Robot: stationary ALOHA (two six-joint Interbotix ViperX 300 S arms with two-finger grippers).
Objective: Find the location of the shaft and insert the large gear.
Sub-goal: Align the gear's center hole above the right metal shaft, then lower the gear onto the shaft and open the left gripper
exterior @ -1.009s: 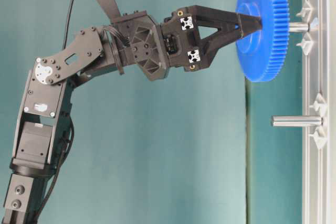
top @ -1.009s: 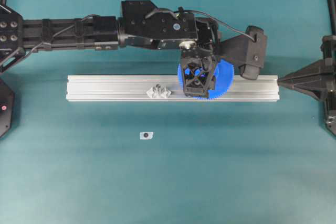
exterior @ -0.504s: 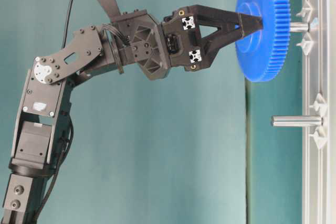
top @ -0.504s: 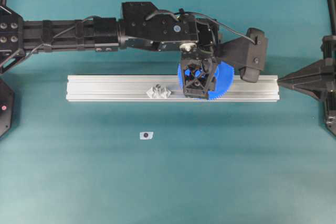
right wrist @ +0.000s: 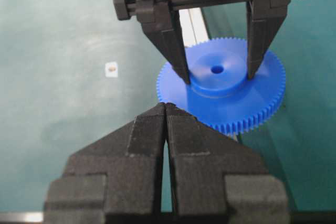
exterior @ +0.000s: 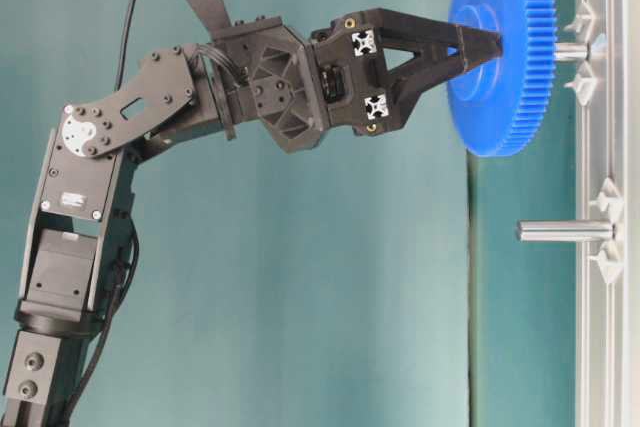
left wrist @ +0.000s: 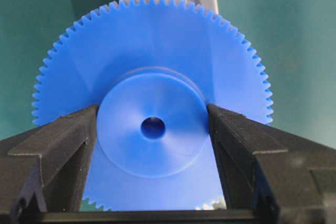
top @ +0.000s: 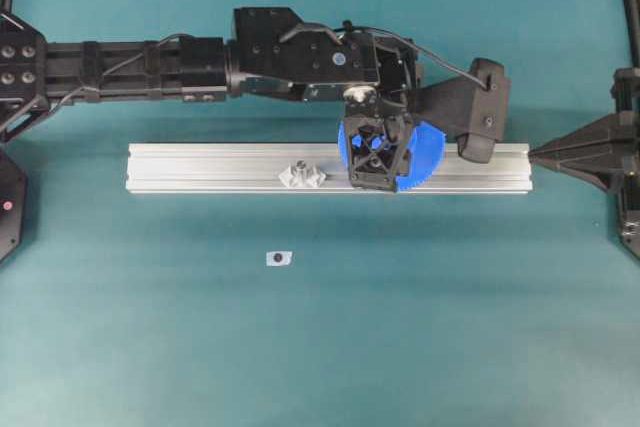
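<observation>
A long silver rail point(top: 240, 168) lies across the middle of the teal table point(top: 320, 347), running left to right in the overhead view. The left arm point(top: 130, 67) reaches from the left edge to a spot over the rail's right half, and its left gripper point(left wrist: 153, 129) grasps the large gear point(left wrist: 152, 77) by the raised round hub, one finger pressed on each side. The blue toothed disc sits flat above the rail, wider than it, so its rim overhangs the far edge. In the table-level view the shaft point(exterior: 571, 51) stands out of the rail directly under the gear, its tip at the gear's underside; whether it has entered the centre hole cannot be told. A second peg point(exterior: 565, 231) stands on the rail further left, well apart from the gear. The right gripper point(right wrist: 166, 111) hangs off the rail's right end, its fingers pressed together on nothing. A small white tag point(top: 279, 258) lies on the table nearer than the rail.
</observation>
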